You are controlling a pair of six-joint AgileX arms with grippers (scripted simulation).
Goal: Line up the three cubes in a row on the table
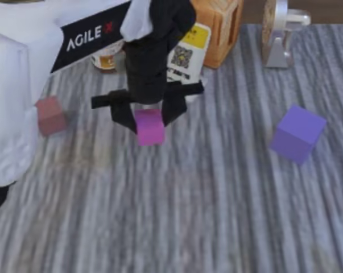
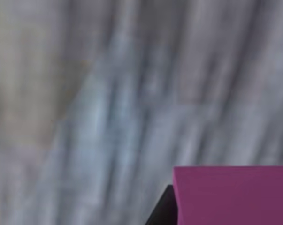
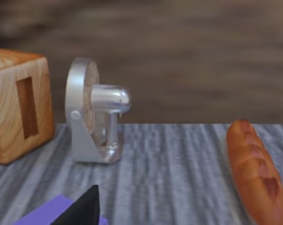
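Note:
The small magenta cube (image 1: 149, 126) sits between the black fingers of my left gripper (image 1: 148, 118), which is shut on it at the table's (image 1: 205, 205) back middle. In the left wrist view the magenta cube (image 2: 233, 194) presses against one dark finger (image 2: 162, 211), with the table far below. The reddish-brown cube (image 1: 50, 115) rests at the left. The violet-purple cube (image 1: 297, 133) stands at the right. My right gripper is outside the top view; its wrist view shows a single black fingertip (image 3: 87, 208) in front of the purple cube (image 3: 42, 214), nothing held.
An orange wooden block (image 1: 219, 25) and a silver metal stand (image 1: 279, 34) are at the back right. A yellow card with a QR code (image 1: 185, 54) and a small jar (image 1: 107, 60) lie under the left arm. A bread loaf (image 3: 256, 168) shows in the right wrist view.

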